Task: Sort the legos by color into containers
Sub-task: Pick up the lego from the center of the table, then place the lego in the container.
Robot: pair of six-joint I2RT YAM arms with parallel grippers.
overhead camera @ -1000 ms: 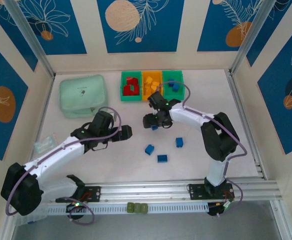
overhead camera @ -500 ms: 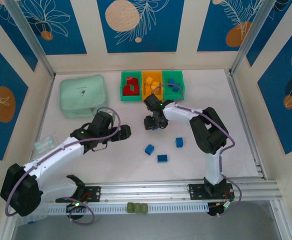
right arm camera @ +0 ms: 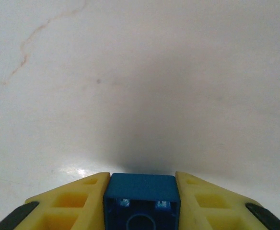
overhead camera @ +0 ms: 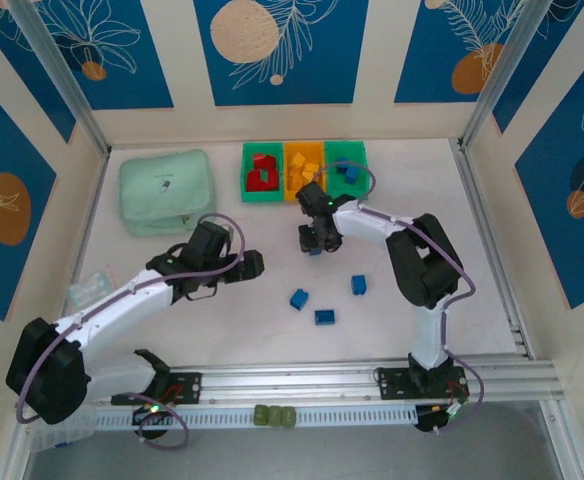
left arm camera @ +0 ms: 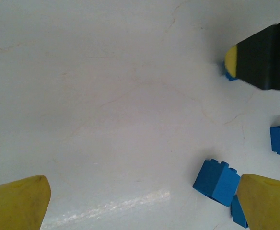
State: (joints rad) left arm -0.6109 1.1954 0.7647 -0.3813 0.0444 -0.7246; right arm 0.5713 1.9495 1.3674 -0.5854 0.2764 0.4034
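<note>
The right gripper's (right arm camera: 141, 189) yellow fingers (right arm camera: 73, 201) were pressed against both sides of a blue lego (right arm camera: 141, 201), low at the table (right arm camera: 130, 72) — a pale surface with faint brownish veins. The left gripper (left arm camera: 140, 201) stood wide open, holding nothing, near three loose blue legos (overhead camera: 325, 317). Behind them the containers (overhead camera: 262, 198) held red, orange and blue bricks. Blue walls (overhead camera: 280, 50) with leaf prints enclosed the table.

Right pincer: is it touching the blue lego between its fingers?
Touching. Right wrist view: both fingers of the right pincer lie flush against the blue lego.
</note>
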